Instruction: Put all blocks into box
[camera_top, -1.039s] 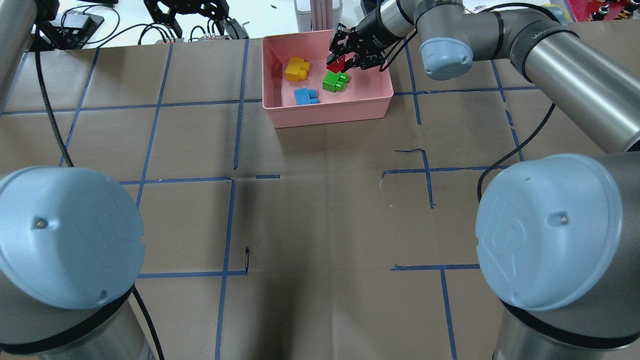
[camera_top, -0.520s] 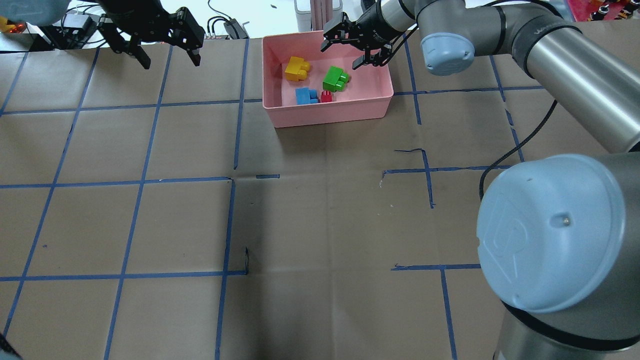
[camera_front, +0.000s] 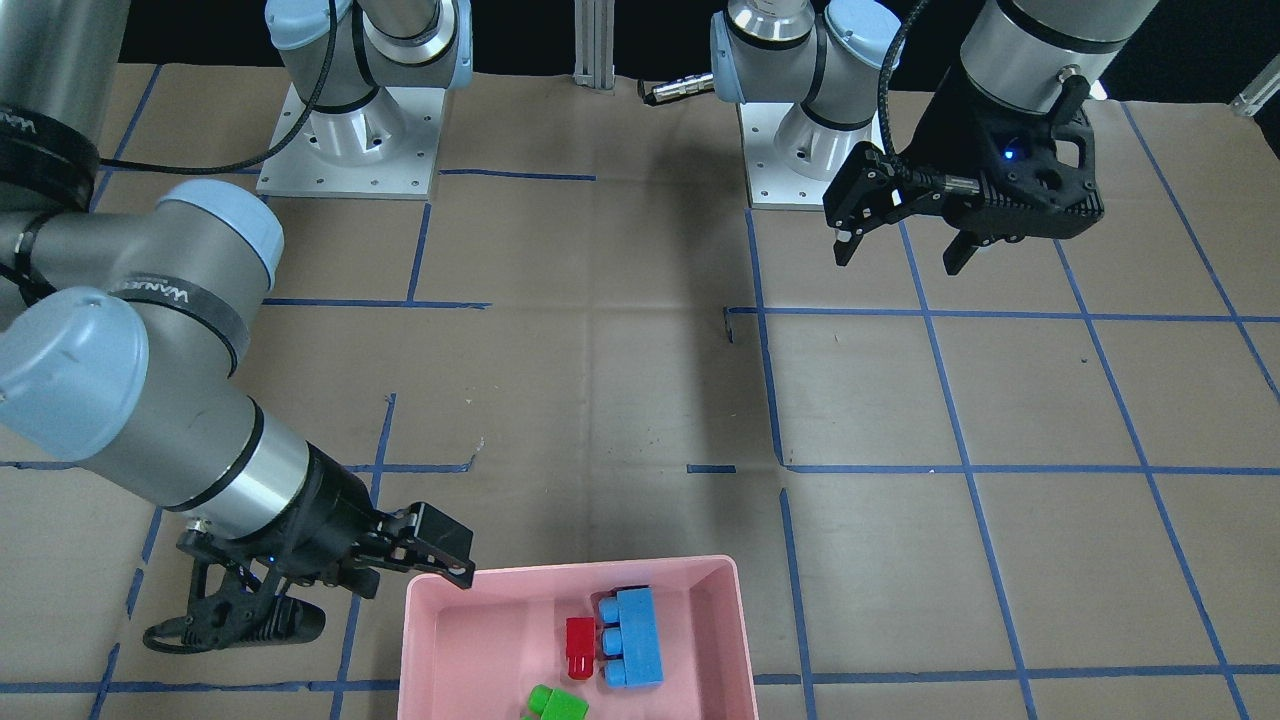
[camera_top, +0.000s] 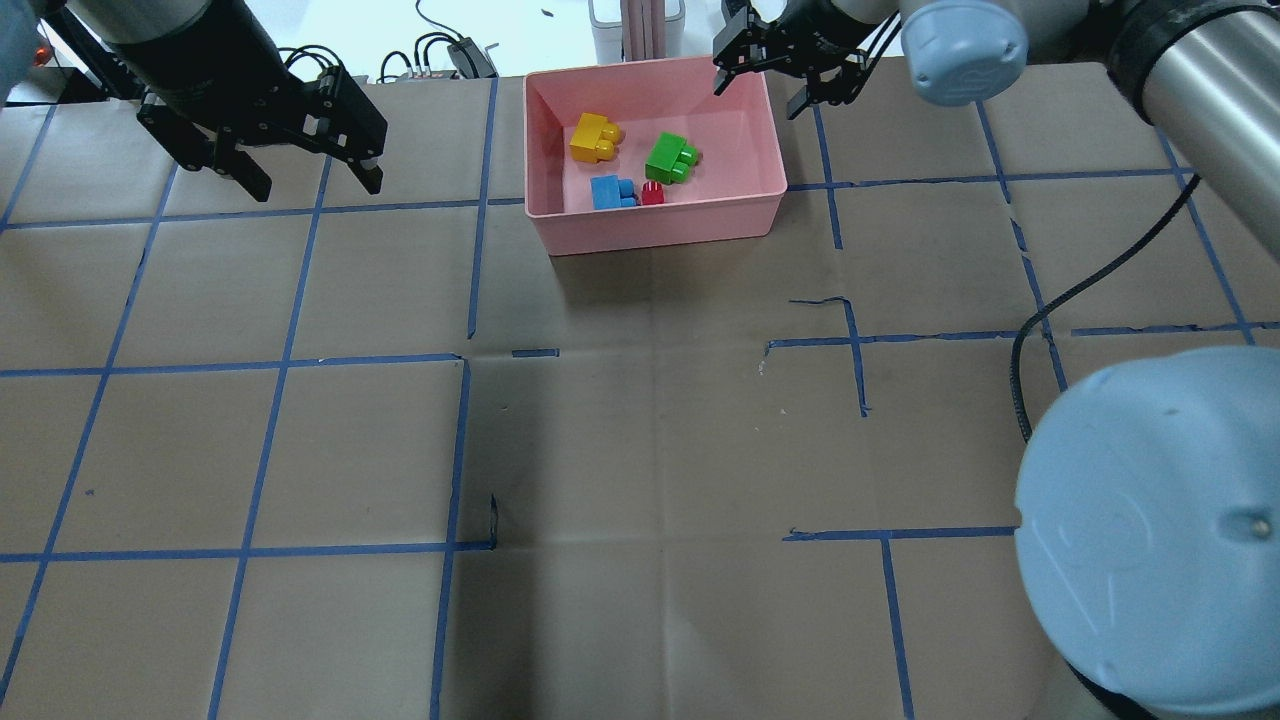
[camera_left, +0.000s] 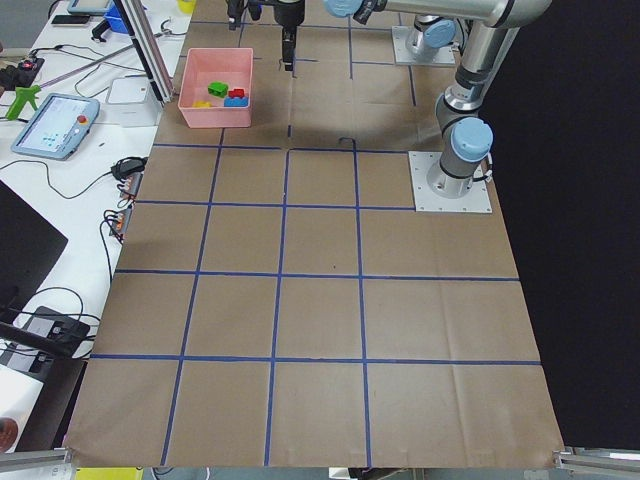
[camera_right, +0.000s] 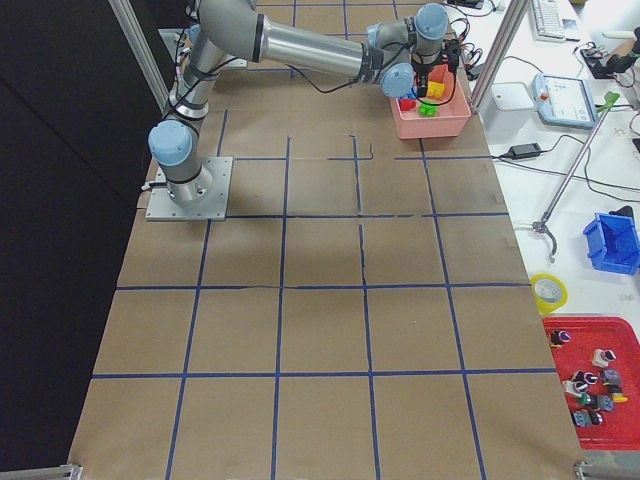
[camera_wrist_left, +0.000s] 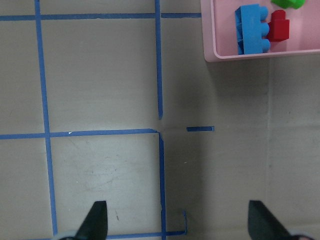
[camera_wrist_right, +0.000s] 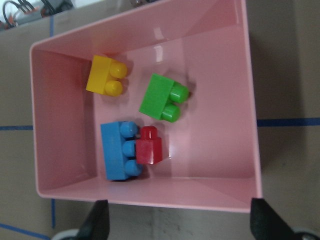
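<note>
On the left of the overhead view, the left gripper (camera_top: 315, 188) hangs over the table (camera_top: 640, 450), its jaws wide apart and empty, well apart from the box (camera_top: 660, 228). It looks to pose little risk unless it swings right at a low height.

Toward the middle, at the far edge of the table, sits the box: a shallow pink tray with rounded corners and smooth, slightly glossy walls. All four blocks lie inside it, so the task appears done. From left to right they are:
- the yellow block (camera_top: 594, 138), two studs, near the far left corner
- the blue block (camera_top: 610, 191), three studs, close to the near wall
- the red block (camera_top: 652, 193), tiny with one stud, touching the blue block's studs
- the green block (camera_top: 670, 159), two studs, near the centre, apart from the rest

Each lies on its side, studs pointing sideways.

On the right, the right gripper (camera_top: 760, 95) hovers above the box's far right corner, jaws apart and holding nothing. This is where trouble seems likeliest. If the arm pulls away low or sideways rather than up, a finger could catch the rim and shove or tip the light box. The blocks could then slide out onto the table. They are small, hard and loose, so any knock to the box would probably scatter them.
</note>
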